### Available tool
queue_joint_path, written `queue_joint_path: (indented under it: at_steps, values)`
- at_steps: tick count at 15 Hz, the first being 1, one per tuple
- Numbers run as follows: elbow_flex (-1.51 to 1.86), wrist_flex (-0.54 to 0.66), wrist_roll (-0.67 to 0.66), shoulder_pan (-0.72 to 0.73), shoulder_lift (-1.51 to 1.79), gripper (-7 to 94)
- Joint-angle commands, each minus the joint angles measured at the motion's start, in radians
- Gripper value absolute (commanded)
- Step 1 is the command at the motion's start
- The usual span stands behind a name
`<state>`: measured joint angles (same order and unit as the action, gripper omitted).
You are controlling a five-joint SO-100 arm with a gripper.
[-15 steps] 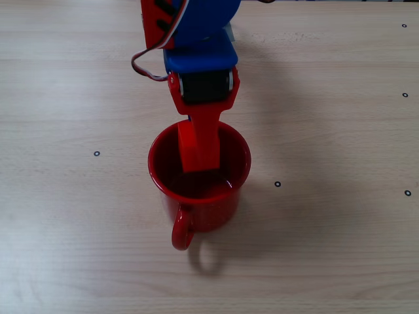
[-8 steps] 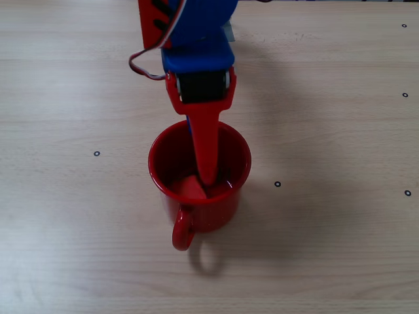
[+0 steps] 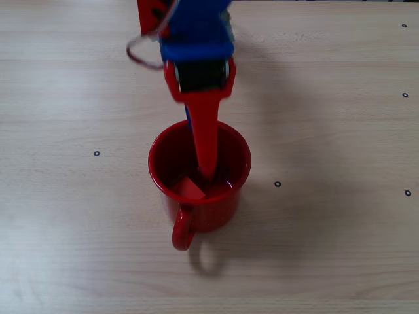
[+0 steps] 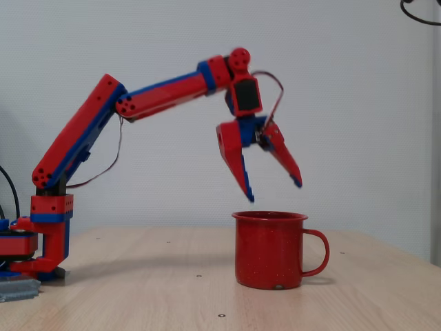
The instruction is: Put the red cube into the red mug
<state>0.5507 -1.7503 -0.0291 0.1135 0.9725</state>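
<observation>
The red mug (image 3: 211, 213) stands upright on the wooden table, its handle towards the bottom of this overhead fixed view. The red cube (image 3: 190, 188) lies inside it on the bottom, near the handle side. My gripper (image 3: 205, 160) hangs over the mug's mouth with one long red finger (image 3: 204, 134) covering part of the inside. From the side, the gripper (image 4: 273, 191) is open just above the mug (image 4: 269, 252), with the fingertips spread apart and nothing between them. The mug's wall hides the cube in that view.
Small black ring marks dot the table, one of them (image 3: 277, 184) right of the mug. The arm's base (image 4: 47, 238) stands at the left edge of the table in the side view. A pale wall stands behind.
The gripper has opened and the cube has dropped from it onto the mug's bottom. The gripper has lifted slightly and drawn back towards the arm.
</observation>
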Motion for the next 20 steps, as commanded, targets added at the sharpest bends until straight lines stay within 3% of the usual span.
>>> queue_joint_path:
  at_steps: [1,3,4,12,20]
  values:
    - [-0.017,-0.006,-0.055,-0.003,0.175,24]
    - [-0.020,0.005,-0.037,-0.015,0.221,5]
    - [-0.020,0.006,-0.018,-0.021,0.252,0]
    - [0.202,-0.015,-0.038,-0.058,0.733,0]
    - [1.239,0.291,-0.084,-0.117,1.612,0]
